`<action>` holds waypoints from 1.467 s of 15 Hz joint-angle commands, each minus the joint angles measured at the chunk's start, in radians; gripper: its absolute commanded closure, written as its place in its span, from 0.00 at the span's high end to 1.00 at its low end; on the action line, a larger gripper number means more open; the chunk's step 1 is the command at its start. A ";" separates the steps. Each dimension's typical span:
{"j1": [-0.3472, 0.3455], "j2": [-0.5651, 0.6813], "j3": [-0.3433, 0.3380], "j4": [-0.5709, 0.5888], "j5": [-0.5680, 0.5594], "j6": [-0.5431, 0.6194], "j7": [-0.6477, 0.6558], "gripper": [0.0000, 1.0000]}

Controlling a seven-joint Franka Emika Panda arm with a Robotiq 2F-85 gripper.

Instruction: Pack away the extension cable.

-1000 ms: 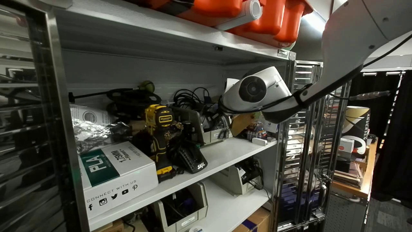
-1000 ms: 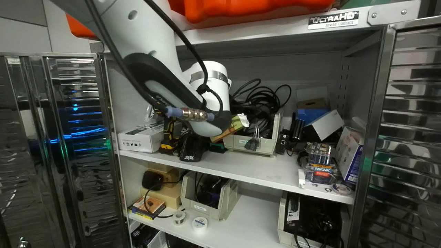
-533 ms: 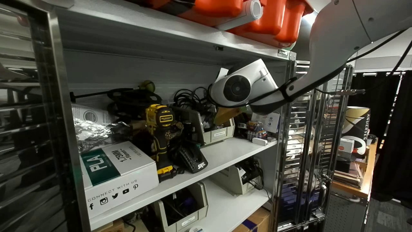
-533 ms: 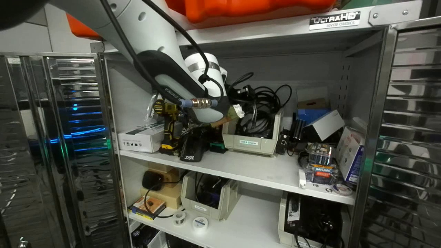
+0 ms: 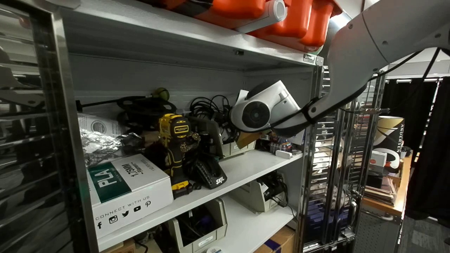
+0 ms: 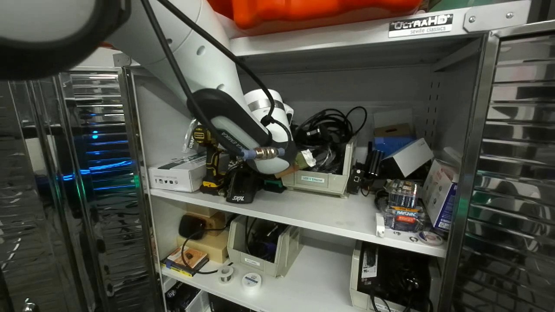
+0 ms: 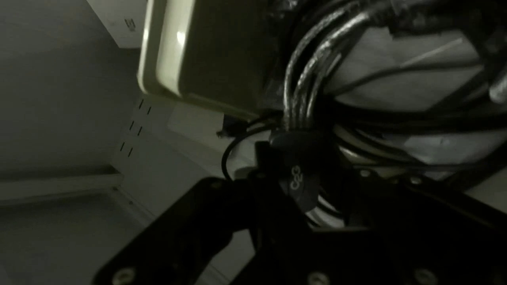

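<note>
Wrist view's pretty dark, but I've got my end effector (image 7: 303, 158) closed on the cable (image 7: 300, 113), gripping it by the black plug (image 7: 297, 182) with C2G printed on it. Its silvery strands run out toward the top of the view. Upper left there's the pale wall of the bin (image 7: 170, 51), and off to the right it's a tangle of other cords (image 7: 400, 118). They're really near the plug; can't tell if it's touching any of them.

In an exterior view my arm (image 6: 208, 60) reaches down into the cabinet (image 6: 347, 47), wrist joint (image 6: 264, 102) close by that bin. Black cords bulge up out of it, and there's a label (image 6: 313, 179) on its front. The arm mostly hides my end effector from there. Near the bin sits a SKIL charger (image 6: 239, 190), then the drill (image 6: 212, 169) standing upright just beside it, then a white box (image 6: 177, 175). Battery packs (image 6: 405, 210) are over past the bin's other side.

In an exterior view my wrist joint also covers part of the bin, so the end effector's hidden behind it. The white box says PLA. Orange tubs (image 5: 295, 21) sit on top of the cabinet, with a rolled paper (image 5: 279, 12) next to them.
</note>
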 commanded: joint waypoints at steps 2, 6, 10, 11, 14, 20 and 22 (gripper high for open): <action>0.049 0.059 -0.072 0.046 0.094 -0.014 -0.160 0.60; 0.057 0.031 -0.072 0.026 0.150 0.011 -0.168 0.91; 0.078 -0.037 -0.065 -0.017 0.206 0.022 -0.161 1.00; 0.083 -0.054 -0.067 -0.030 0.223 0.016 -0.167 1.00; 0.092 -0.135 -0.074 -0.106 0.308 -0.002 -0.230 1.00; 0.091 -0.365 -0.082 -0.365 0.622 -0.013 -0.499 1.00; 0.091 -0.452 -0.090 -0.457 0.759 -0.021 -0.622 1.00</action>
